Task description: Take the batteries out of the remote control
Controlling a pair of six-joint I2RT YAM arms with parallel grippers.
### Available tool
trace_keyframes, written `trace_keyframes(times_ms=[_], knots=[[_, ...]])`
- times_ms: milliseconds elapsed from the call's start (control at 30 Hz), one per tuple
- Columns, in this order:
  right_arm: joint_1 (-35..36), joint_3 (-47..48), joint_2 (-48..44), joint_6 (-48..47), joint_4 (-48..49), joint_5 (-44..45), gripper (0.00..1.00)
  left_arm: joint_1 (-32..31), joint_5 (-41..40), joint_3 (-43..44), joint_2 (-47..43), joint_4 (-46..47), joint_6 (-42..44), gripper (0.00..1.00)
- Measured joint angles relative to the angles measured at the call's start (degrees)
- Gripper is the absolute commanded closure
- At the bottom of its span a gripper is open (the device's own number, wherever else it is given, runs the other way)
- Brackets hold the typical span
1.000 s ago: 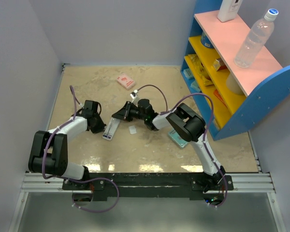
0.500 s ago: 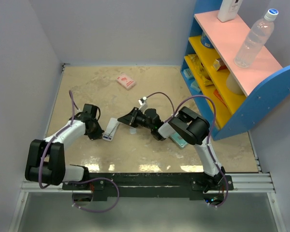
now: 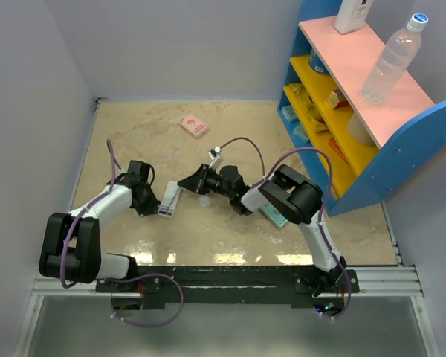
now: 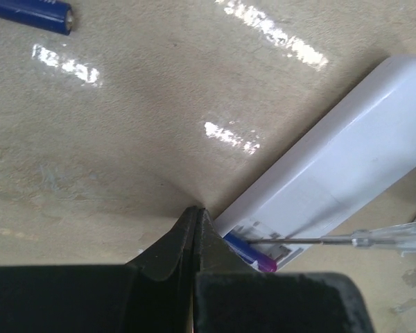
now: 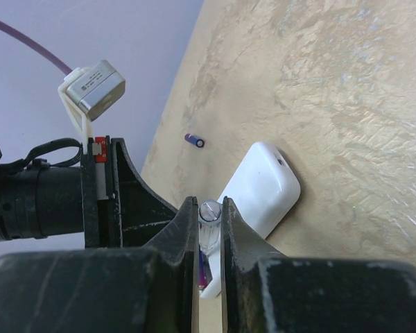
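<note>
Bench [image 3: 134, 134]: beige marbled top, glossy, with patches of reflected light along its near edge; stands left of the shelf unit [image 3: 424, 134].
Shelf unit: blue side panels, pink top board [image 3: 357, 67], yellow shelves [image 3: 323, 82].
Walls: pale grey, one behind the bench [image 3: 178, 44], one far left of the unit [image 3: 30, 111].

Pink packet [image 3: 193, 125] on table [image 3: 134, 137] — clear bottle [image 3: 390, 59] atop blue shelf [image 3: 401, 149].

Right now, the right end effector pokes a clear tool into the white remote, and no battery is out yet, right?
Not quite. One blue battery is out, lying loose on the table, as the left wrist view shows. The rest holds: the right end effector grips the clear tool, its tip in the white remote.
</note>
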Motion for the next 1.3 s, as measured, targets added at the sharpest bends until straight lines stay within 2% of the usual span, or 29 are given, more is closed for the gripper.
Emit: trace_keyframes(times_ms=[367, 633, 867, 1000, 1133, 1300], knots=[[2.69, 4.48, 3.28, 1.31, -1.05, -2.56, 1.0, -0.04, 5.42, -0.28, 1.88, 6.97, -1.46, 1.0], [2.8, 0.9, 1.92, 2.6, 0.42, 0.59, 1.0, -0.02, 5.88, -0.44, 2.03, 7.98, -1.49, 1.0], [3.61, -3.72, -1.95, 0.5, 0.44, 3.89, 1.0, 0.0, -3.67, 6.58, 2.03, -3.1, -0.96, 1.0], [3.65, -4.9, -2.78, -0.66, 1.22, 4.26, 1.0, 1.22, -8.09, 9.73, 1.01, -5.64, -0.96, 1.0], [3.93, -7.04, -3.74, -2.47, 3.91, 4.55, 1.0, 3.23, -7.58, 8.02, -0.26, -6.73, -1.18, 1.0], [5.33, -7.5, -6.36, -6.93, 4.07, 5.55, 1.0, 3.54, -4.48, 1.42, -0.35, -7.8, -3.21, 1.0]])
